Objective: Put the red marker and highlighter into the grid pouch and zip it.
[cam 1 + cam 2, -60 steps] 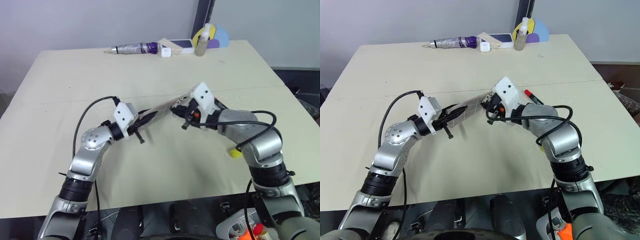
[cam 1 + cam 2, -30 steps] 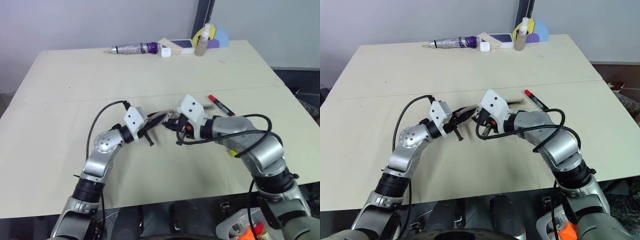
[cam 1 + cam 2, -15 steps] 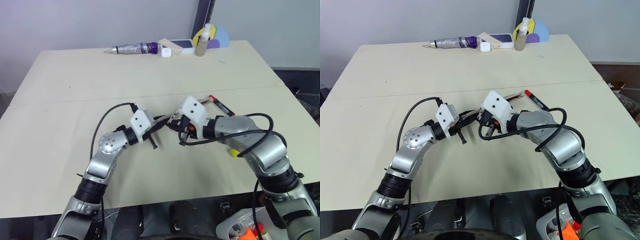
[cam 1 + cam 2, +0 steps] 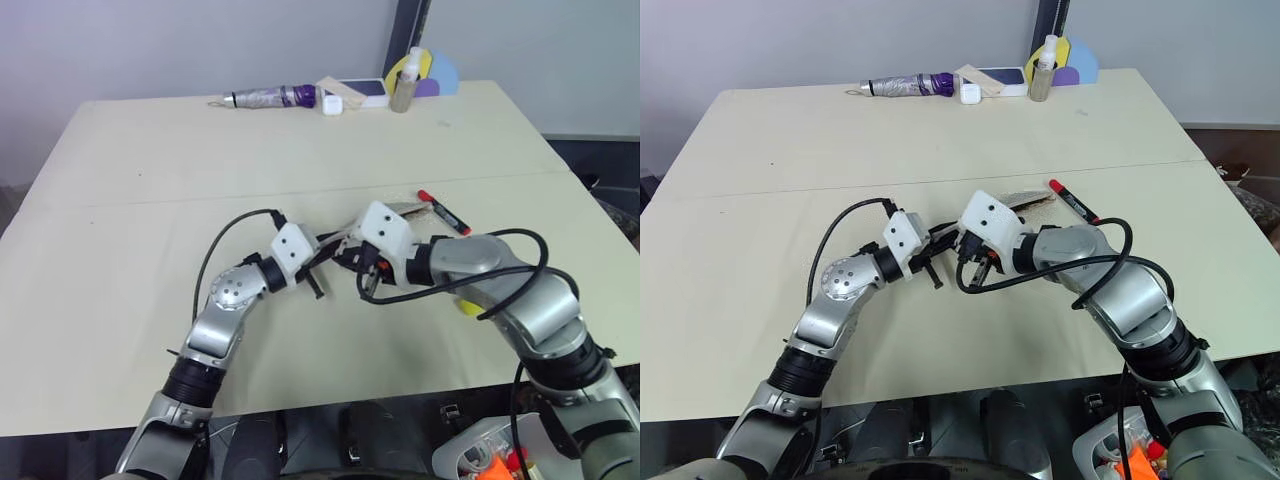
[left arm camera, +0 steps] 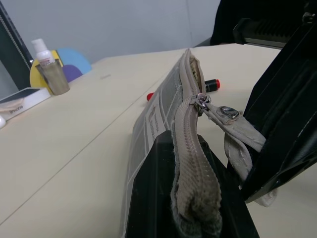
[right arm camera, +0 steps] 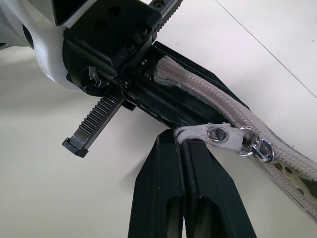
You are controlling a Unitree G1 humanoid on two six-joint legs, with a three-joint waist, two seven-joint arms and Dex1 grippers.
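Grid pouch (image 5: 168, 114) end-clamped in left jaws, its zipper tab (image 6: 218, 134) pinched by right jaws.

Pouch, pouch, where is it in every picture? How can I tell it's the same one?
Left eye view: pouch mid-table, beside the red marker.
Right eye view: same spot, next to that marker.
Left wrist view: seen edge-on, zipper up, clamped in the left hand.
Right wrist view: its zipper edge, with the pull tab pinched by the right hand.
Shared landmark: the left hand gripping the pouch's end.
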